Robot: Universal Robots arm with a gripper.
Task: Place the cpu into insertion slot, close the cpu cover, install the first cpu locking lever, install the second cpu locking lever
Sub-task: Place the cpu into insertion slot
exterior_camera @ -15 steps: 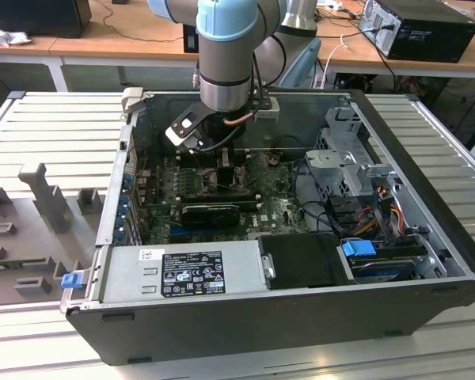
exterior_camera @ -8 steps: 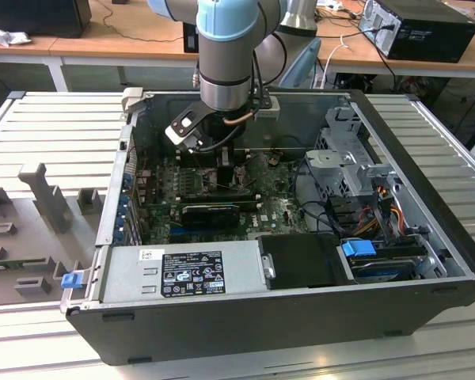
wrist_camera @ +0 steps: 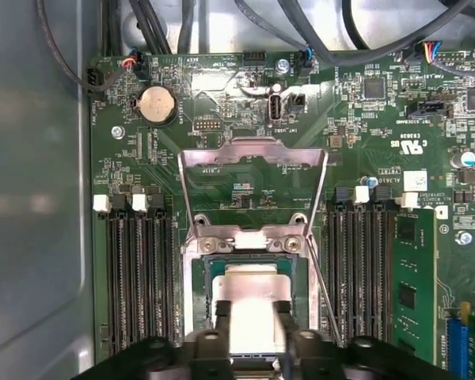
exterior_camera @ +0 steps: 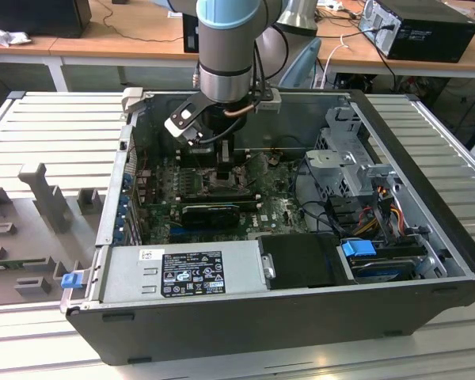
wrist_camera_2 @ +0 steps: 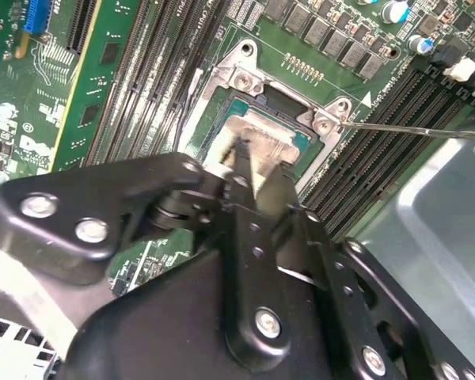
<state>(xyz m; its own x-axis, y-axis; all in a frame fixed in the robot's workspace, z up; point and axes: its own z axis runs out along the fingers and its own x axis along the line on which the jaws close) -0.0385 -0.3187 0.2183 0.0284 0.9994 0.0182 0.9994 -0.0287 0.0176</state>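
**Grey ribbed table (exterior_camera: 55, 127), open PC case (exterior_camera: 301, 317), chip at the socket**

Up front the case lies on its side on the table, with the power supply (exterior_camera: 186, 273) nearest. Past that the gripper (wrist_camera: 252, 313) is down over the motherboard (wrist_camera: 364, 127). Its fingers are part-open and still closing over the cpu (wrist_camera: 252, 289), which looks to be sitting inside the insertion slot (wrist_camera: 196, 293). Beyond it the cpu cover (wrist_camera: 253, 152) stands flipped open, with one thin lever (wrist_camera: 323, 297) beside the slot. Wooden desks (exterior_camera: 103, 36) run along the back.
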